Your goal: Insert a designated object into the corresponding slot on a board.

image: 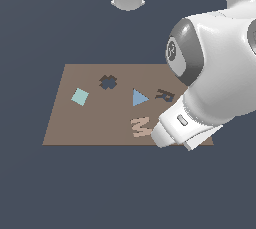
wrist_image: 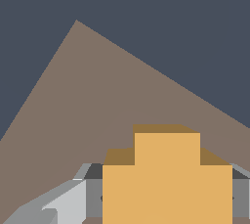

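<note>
Pinching the flat orange cross-shaped block [wrist_image: 167, 179] between its fingers [wrist_image: 66, 206], the hand [wrist_image: 166, 201] sits over the flat brown rectangular board's [image: 70, 123] corner near the tan M piece [image: 141, 126], so lift w/o tilting, carry to the dark cross-shaped slot [image: 108, 81], match arms, lower slowly.

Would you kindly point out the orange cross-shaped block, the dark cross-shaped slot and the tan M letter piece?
Orange cross-shaped block [wrist_image: 167, 179]: wrist view, on its front face.
Dark cross-shaped slot [image: 108, 81]: exterior view, at the cutout's centre.
Tan M letter piece [image: 141, 126]: exterior view, on the letter's middle.
</note>
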